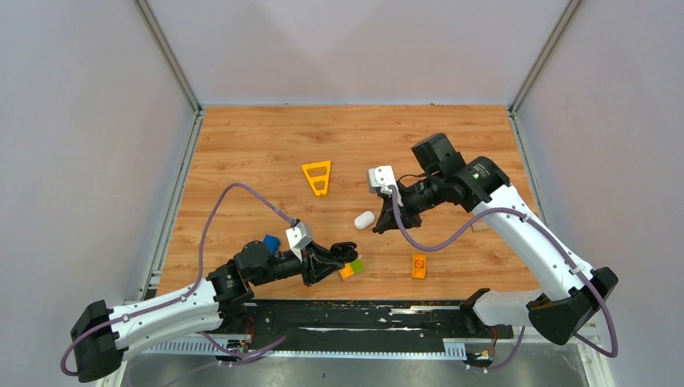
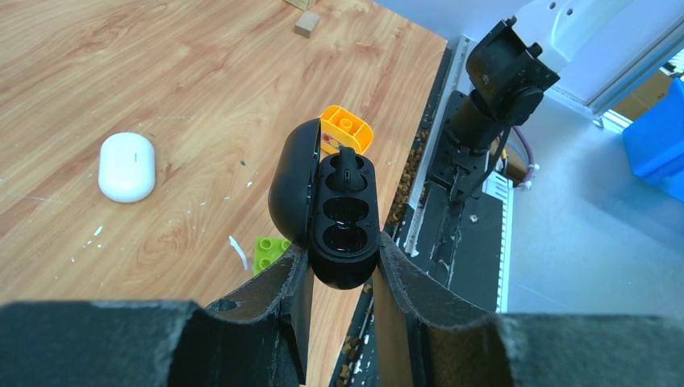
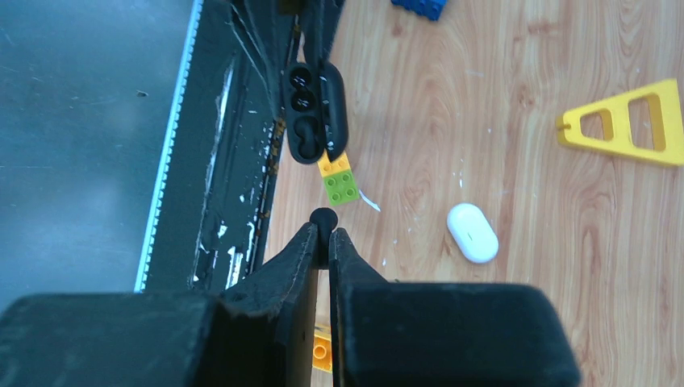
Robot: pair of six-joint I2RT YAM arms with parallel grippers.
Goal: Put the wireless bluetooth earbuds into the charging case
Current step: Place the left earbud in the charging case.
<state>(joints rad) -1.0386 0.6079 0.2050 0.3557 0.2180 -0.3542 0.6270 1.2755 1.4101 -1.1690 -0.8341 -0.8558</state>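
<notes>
left gripper point(image 2: 340, 254): fingers clamped on the near end of the black charging case point(image 2: 347, 205), 1 finger on each side.
black charging case: open, lid point(image 2: 290, 185) swung out to the side and the wells facing the left wrist camera. it is held up over the near edge of the table point(image 1: 242, 145), beside the black rail.
wells: 3 hollows show in a row. the 2 nearer the fingers look glossy and empty. the far 1 has a dark shape in it, and i cannot tell what it is.
right gripper point(image 3: 323, 238): fingers pressed nearly together, pinching the earbud point(image 3: 323, 216) at their tips.
earbud: small, black and rounded, poking out just past the fingertips. it is apart from the black case, which sits further along the right wrist view.
right gripper position: in the top view it is just right of the white oval case point(image 1: 364, 218), pointing toward the left arm.
white oval case: closed, lying flat on the wood near the table's middle, touched by neither gripper.
orange and green bricks point(image 1: 352, 269): 2 joined side by side on the table, right under the held black case.
single orange brick point(image 1: 419, 265): alone near the front edge, well right of the joined pair.
yellow triangle point(image 1: 317, 177): flat on the table, with cut-outs, beyond the white oval case.
blue brick point(image 1: 271, 243): next to the left arm's wrist.
</notes>
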